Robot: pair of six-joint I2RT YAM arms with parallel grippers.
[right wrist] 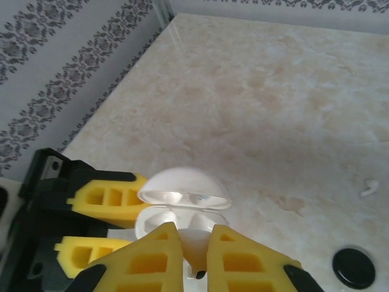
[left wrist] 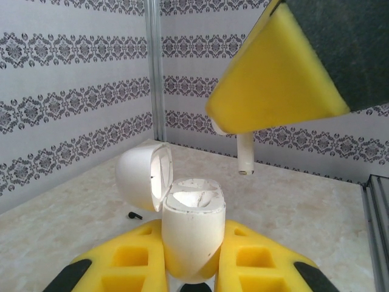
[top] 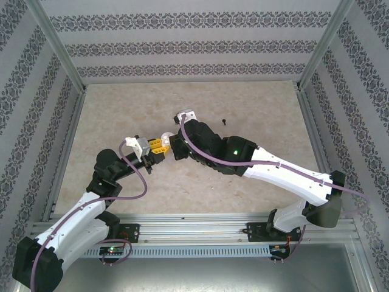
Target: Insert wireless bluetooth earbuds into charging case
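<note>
Your left gripper (left wrist: 193,271) is clamped on the white charging case (left wrist: 193,228), lid open. Your right gripper (right wrist: 194,236) pinches a white earbud (left wrist: 245,155), its stem hanging at the case's one o'clock. Lower it misaligned and the stem could strike the rim and twist loose

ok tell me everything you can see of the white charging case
Glossy white plastic case, standing upright, clamped at its base between the yellow fingers of the left gripper. Its hinged lid is flipped open to the left, showing pale moulded wells. A white earbud, held by the right gripper, hangs above it, not touching.
</note>
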